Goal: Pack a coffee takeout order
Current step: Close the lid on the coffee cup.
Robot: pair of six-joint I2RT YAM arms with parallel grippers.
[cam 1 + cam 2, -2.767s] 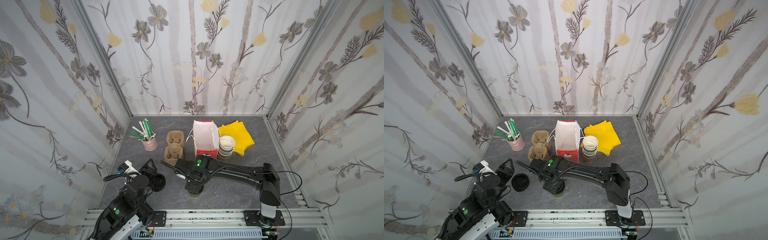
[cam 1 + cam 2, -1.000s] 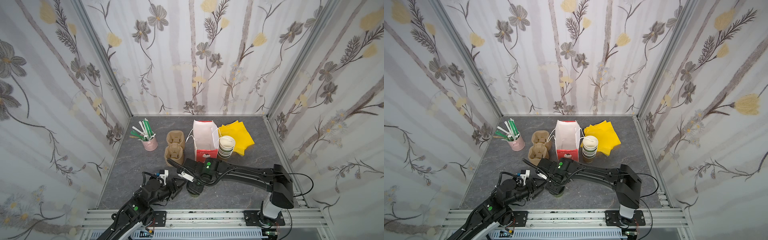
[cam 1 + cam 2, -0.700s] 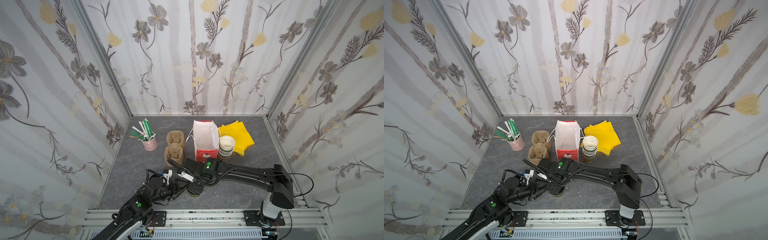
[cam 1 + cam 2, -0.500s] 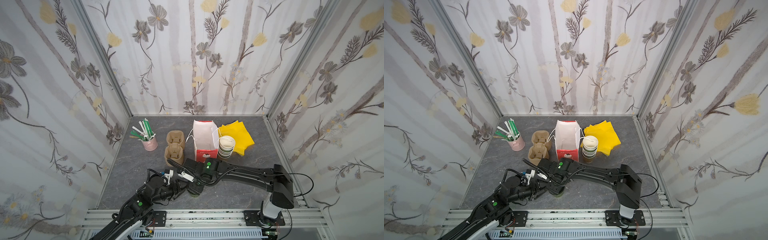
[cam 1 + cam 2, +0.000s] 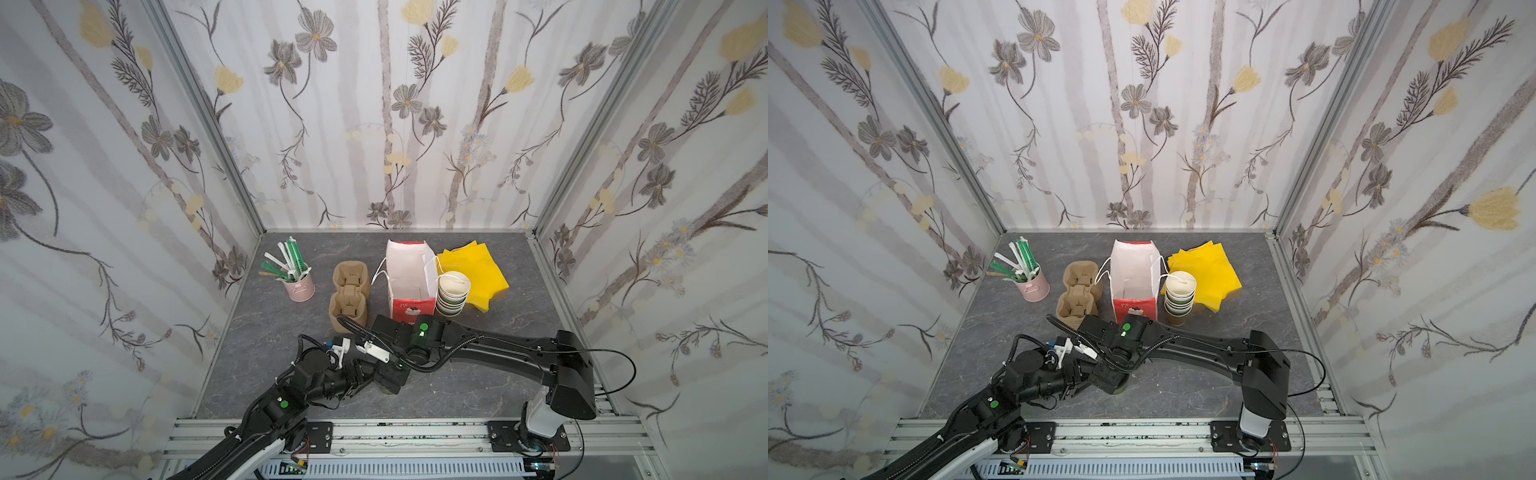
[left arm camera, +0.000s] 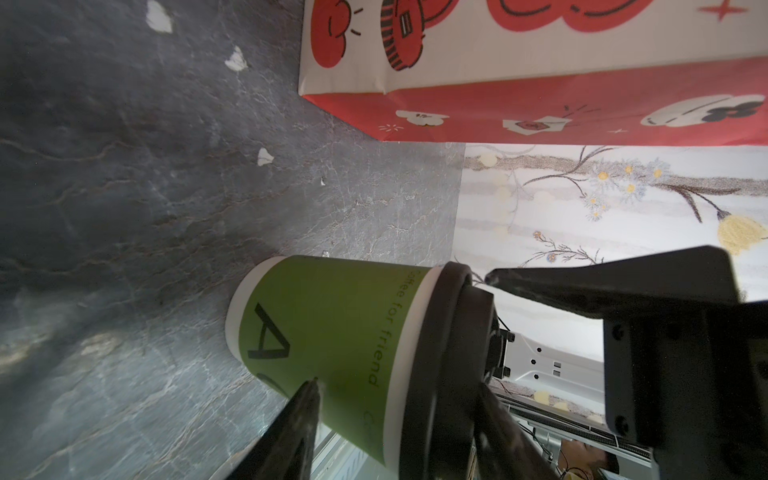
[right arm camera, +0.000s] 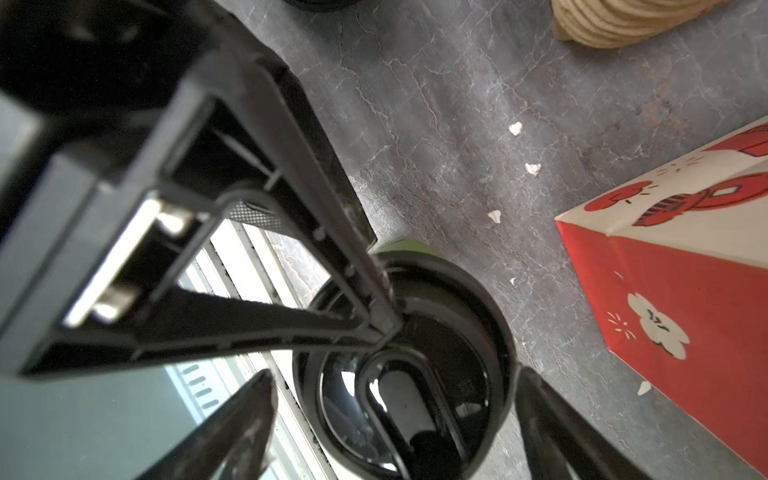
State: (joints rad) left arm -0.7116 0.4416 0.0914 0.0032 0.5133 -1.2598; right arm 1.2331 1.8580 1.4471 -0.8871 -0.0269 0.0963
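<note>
Standing upright on the grey table (image 5: pixel 457 386) just in front of the red paper bag (image 5: pixel 409 266), the green paper cup (image 6: pixel 332 332) wears its black lid (image 7: pixel 469 332). The right gripper (image 7: pixel 392 372) hangs above it, spread wide on either side of the lid and holding nothing, probably just a guard. The left gripper (image 6: pixel 397 386) reaches in sideways, roughly half open, with one fingertip (image 6: pixel 309 390) against the green wall and the other over the lid. Whether it grips cannot be told. That side hold would suit carrying the cup to the empty pulp carrier (image 5: pixel 349 291) beside the bag.
</note>
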